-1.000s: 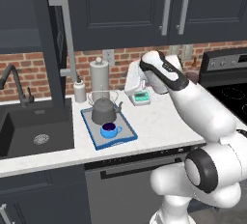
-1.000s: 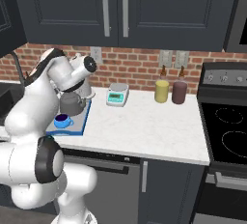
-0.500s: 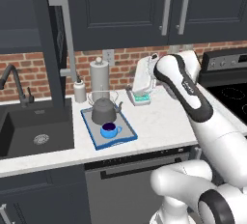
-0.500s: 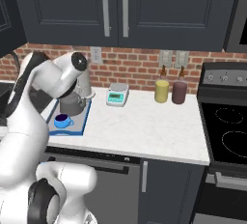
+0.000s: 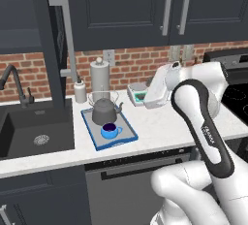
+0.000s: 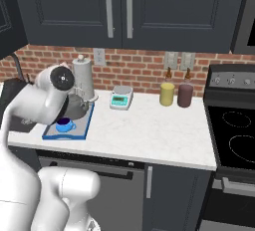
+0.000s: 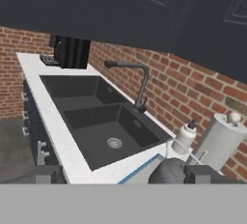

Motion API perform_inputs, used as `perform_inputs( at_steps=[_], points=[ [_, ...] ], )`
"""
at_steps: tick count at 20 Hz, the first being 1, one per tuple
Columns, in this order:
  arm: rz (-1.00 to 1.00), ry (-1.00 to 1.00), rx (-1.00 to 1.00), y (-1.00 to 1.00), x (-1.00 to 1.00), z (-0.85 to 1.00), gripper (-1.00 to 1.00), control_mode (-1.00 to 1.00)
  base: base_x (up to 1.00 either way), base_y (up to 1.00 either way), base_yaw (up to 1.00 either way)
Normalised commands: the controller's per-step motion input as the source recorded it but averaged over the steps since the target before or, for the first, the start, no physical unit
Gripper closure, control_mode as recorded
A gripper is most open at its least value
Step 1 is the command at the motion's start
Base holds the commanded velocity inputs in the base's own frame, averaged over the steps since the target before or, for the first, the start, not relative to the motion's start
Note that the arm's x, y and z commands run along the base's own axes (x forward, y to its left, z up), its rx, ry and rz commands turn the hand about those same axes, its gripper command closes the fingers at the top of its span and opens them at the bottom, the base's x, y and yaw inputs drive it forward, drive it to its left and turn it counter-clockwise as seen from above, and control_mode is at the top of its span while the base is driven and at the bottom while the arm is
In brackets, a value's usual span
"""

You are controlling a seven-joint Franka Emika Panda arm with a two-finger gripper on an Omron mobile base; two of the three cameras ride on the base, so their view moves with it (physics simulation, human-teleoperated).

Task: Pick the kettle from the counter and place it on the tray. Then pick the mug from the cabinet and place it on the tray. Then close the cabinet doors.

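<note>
Pincer point(image 7: 128, 175) spread to full width, gripping nothing (fingertips barely in frame). Just ahead and below: kettle point(image 7: 169, 172) and mug point(image 5: 110, 131) both seated on tray point(image 5: 127, 139); farther off, above and to one side, cabinet door point(image 5: 52, 49) standing open. Risk of clipping the kettle's arched handle and upsetting the load on any low sweep toward that door.

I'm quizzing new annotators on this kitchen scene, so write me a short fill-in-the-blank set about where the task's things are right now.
1. The kettle stands on the ____.
2. In the left base view, the bright-blue mug sits on the tray, nearer the camera than the ____.
3. The cabinet door with the long silver handle, above the counter, stands ____.
4. Left of the tray, set into the counter, is a dark ____.

Missing words: tray; kettle; open; sink
</note>
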Motion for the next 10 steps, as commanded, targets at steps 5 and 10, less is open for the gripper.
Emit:
perform_inputs(
  at_steps=[5,10],
  points=[
    [-0.22,0.11,0.00,-0.18,-0.45,0.08,-1.00,-1.00,0.00,0.00,0.00],
    [-0.04,0.07,-0.01,0.00,-0.04,-0.09,-1.00,-1.00,0.00,0.00,0.00]
  ],
)
